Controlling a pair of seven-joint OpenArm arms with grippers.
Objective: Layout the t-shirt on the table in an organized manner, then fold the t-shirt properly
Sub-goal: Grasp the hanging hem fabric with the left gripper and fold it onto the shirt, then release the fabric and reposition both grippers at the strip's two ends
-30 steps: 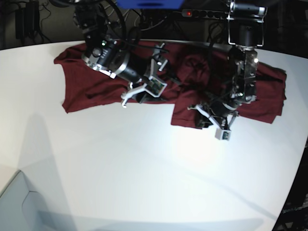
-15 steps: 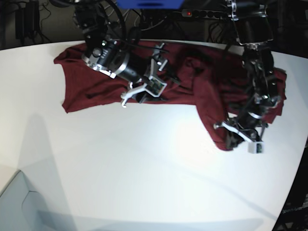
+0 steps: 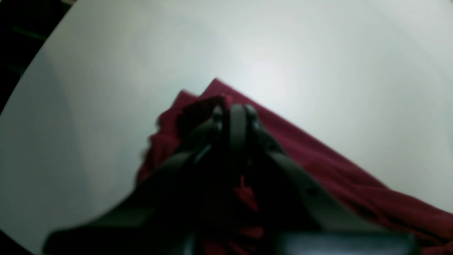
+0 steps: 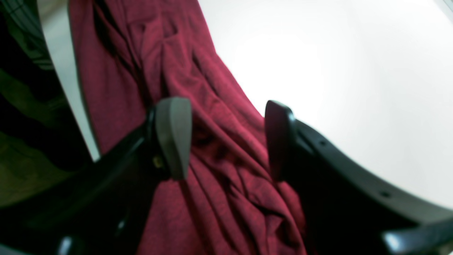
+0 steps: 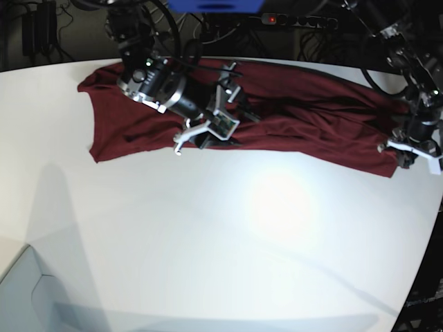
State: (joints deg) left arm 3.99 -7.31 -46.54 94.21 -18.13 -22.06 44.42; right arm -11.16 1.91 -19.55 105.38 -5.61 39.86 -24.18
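Table [image 5: 208, 263] space lies bare and white at the front. Farther back the t-shirt [image 5: 304, 128] lies in a long strip near the far edge. The left gripper [image 5: 410, 153] pinches its corner tight. The right gripper [image 5: 208, 135] hangs over the cloth, jaws apart, holding nothing.

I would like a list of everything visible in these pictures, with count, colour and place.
t-shirt: one, dark maroon, stretched along the far side of the table, wrinkled.
table: one, white, curved edge, fills most of the base view.
power strip: one, black with a red light, behind the table.
cables: several, black, behind the table.
right gripper: one, black, open, above the shirt's folds.
left gripper: one, black, shut on the t-shirt's corner.
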